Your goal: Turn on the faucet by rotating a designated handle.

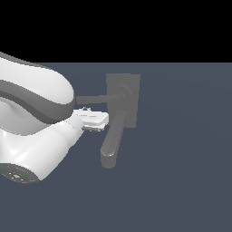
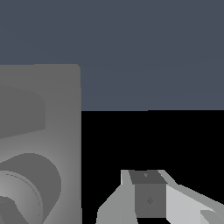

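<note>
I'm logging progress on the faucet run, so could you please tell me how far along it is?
Done: the arm has brought its pincer up near the faucet, just below the thin handle. In hand: closing in on that bar; no contact is visible. Left: pushing the handle round. Whether the pincer is open cannot be told.

arm hides the handle tip, faucet cropped at wrist view's edge, fingers partly cut off

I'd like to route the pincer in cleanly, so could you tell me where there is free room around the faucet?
Free: the floor to the exterior view's right of the faucet, and in front of the spout tip. Crowded: the exterior view's left, where the arm and pincer sit just under the handle, beside the spout.
</note>
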Motion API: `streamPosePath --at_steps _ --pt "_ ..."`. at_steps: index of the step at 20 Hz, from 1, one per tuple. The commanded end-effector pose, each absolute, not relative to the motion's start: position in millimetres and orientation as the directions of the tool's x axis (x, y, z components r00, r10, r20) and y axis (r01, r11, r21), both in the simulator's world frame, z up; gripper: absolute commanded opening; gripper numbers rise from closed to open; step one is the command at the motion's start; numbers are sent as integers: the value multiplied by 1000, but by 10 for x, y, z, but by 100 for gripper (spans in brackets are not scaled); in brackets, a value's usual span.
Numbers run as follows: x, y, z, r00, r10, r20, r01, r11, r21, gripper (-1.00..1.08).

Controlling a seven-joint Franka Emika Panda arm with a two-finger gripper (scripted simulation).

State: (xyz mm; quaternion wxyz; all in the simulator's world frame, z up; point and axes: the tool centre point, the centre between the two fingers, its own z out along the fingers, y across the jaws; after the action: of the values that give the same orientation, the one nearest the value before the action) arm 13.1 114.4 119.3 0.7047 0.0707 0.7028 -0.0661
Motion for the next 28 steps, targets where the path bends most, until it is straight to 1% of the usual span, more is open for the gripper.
streamPosePath --at_steps 1,4,19,21,28 --pt "125 1145 1189 2 10 -1000 193 981 10 -100" --pt "127 1145 1190 2 9 -1000 193 981 10 -100" --pt "139 1217 1841 2 10 -1000 194 981 10 -100" --pt "133 1192 1751 -6 9 -1000 197 980 7 -100" --pt "119 1115 1998 -4 9 -1000 196 981 8 -100"
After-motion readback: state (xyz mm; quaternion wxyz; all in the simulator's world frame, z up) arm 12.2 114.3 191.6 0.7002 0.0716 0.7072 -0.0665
